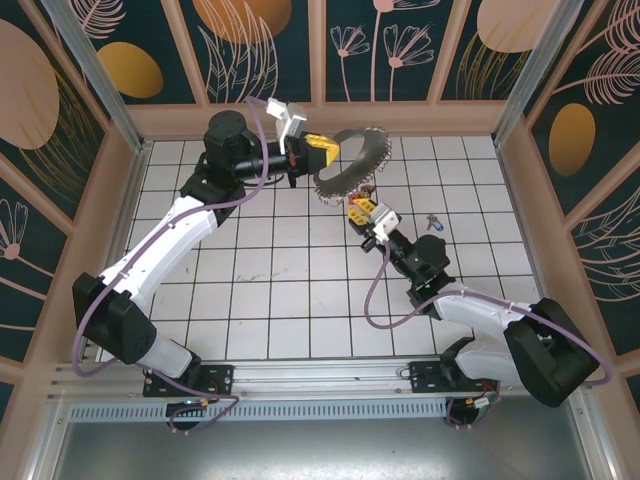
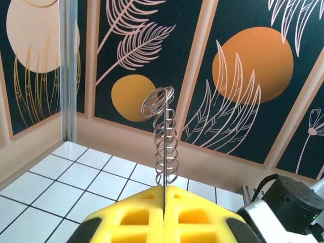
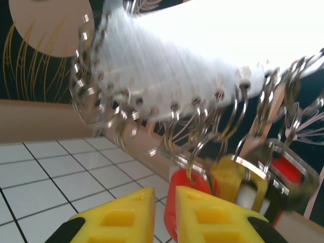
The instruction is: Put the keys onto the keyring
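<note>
My left gripper [image 1: 325, 150] is held up over the back of the floor, shut on the rim of the keyring [image 1: 350, 158], a silvery hoop fringed with wire loops. The left wrist view has the keyring [image 2: 164, 136] edge-on, rising from the shut yellow jaws [image 2: 164, 190]. My right gripper [image 1: 363, 212] sits just under the hoop. Its jaws [image 3: 165, 195] stand a narrow gap apart, clamping nothing. A red-tagged key [image 3: 182, 182] hangs from a loop of the keyring [image 3: 192, 61] just beyond the right finger. A yellow tag [image 3: 230, 177] and another red tag [image 3: 286, 172] hang beside it.
A small bluish key [image 1: 433, 222] lies on the white tiled floor [image 1: 270, 270] to the right of my right gripper. Patterned walls close the floor at the back and sides.
</note>
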Robot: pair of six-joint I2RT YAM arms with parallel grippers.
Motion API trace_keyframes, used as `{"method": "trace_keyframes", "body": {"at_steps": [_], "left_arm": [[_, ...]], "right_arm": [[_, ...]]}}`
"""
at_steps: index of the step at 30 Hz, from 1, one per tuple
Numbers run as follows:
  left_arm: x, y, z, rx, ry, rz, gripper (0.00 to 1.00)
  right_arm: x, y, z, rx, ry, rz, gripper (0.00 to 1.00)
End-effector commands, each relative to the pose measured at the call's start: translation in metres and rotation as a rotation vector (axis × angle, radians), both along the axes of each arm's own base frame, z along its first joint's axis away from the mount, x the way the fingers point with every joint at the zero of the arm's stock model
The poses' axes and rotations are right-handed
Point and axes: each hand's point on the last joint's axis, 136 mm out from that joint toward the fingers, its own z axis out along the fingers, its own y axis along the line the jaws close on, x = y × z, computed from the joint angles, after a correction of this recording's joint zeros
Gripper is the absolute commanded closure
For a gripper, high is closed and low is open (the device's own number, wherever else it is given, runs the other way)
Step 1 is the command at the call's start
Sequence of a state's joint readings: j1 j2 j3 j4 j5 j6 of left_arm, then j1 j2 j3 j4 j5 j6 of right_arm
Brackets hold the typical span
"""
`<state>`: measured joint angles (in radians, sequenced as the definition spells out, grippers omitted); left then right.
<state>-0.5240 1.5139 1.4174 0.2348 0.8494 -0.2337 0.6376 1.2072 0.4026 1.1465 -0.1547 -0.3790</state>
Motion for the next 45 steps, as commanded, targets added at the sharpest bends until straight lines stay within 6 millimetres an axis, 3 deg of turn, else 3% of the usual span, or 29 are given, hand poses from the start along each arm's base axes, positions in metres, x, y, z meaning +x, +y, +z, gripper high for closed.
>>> {"method": "trace_keyframes", "body": {"at_steps": [1, 4, 8, 11, 12, 13, 15, 17, 19, 20, 21, 22, 23, 24, 25, 30, 34, 45], "left_arm": [[-0.021, 0.011, 0.035, -0.119, -0.198, -0.002, 1.0], [-0.007, 0.025, 0.036, -0.122, -0.292, 0.154, 1.0], [0.055, 0.062, 0.015, -0.012, -0.261, 0.598, 1.0], [0.052, 0.052, 0.019, 0.029, -0.283, 0.555, 1.0], [0.054, 0.049, 0.007, 0.017, -0.266, 0.53, 1.0], [0.047, 0.037, 0.005, 0.001, -0.234, 0.423, 1.0], [0.022, 0.015, 0.027, -0.054, -0.216, 0.244, 1.0], [0.044, 0.023, 0.006, -0.035, -0.194, 0.362, 1.0], [0.015, 0.005, 0.028, -0.042, -0.201, 0.183, 1.0], [0.021, 0.007, 0.024, -0.043, -0.199, 0.228, 1.0], [0.053, 0.023, -0.001, 0.003, -0.168, 0.401, 1.0], [0.07, 0.036, -0.018, 0.02, -0.109, 0.422, 1.0], [0.065, 0.035, -0.01, -0.034, -0.044, 0.326, 1.0], [0.045, 0.028, 0.011, -0.128, -0.051, 0.22, 1.0], [0.034, 0.023, 0.023, -0.173, -0.093, 0.211, 1.0], [0.017, 0.017, 0.039, -0.162, -0.133, 0.154, 1.0], [0.013, 0.021, 0.035, -0.155, -0.129, 0.167, 1.0], [0.001, 0.026, 0.038, -0.194, -0.136, 0.15, 1.0]], "right_arm": [[-0.014, -0.003, 0.021, 0.058, -0.07, 0.046, 0.82], [-0.011, -0.005, 0.014, 0.029, -0.051, 0.03, 0.82], [-0.007, -0.009, -0.006, -0.02, -0.01, -0.004, 0.82], [-0.007, -0.013, -0.013, -0.022, 0.016, -0.02, 0.82], [-0.008, -0.015, -0.015, -0.016, 0.022, -0.023, 0.82], [-0.008, -0.018, -0.016, -0.01, 0.023, -0.034, 0.82], [-0.008, -0.022, -0.014, -0.008, 0.013, -0.055, 0.82], [-0.009, -0.025, -0.009, -0.002, 0.006, -0.057, 0.82], [-0.008, -0.028, -0.005, 0.008, -0.007, -0.063, 0.82], [-0.009, -0.028, -0.004, 0.006, -0.009, -0.06, 0.82], [-0.01, -0.027, -0.002, 0.005, -0.008, -0.051, 0.82], [-0.01, -0.027, -0.001, 0.011, -0.01, -0.043, 0.82], [-0.01, -0.027, 0.0, 0.018, -0.017, -0.037, 0.82], [-0.009, -0.027, 0.001, 0.021, -0.02, -0.032, 0.82], [-0.01, -0.022, 0.001, 0.009, -0.014, -0.009, 0.82], [-0.015, 0.002, 0.018, 0.027, 0.0, 0.142, 0.81], [-0.012, 0.014, 0.035, 0.078, -0.009, 0.193, 0.79], [-0.001, 0.029, 0.046, 0.129, -0.018, 0.23, 0.81]]}}
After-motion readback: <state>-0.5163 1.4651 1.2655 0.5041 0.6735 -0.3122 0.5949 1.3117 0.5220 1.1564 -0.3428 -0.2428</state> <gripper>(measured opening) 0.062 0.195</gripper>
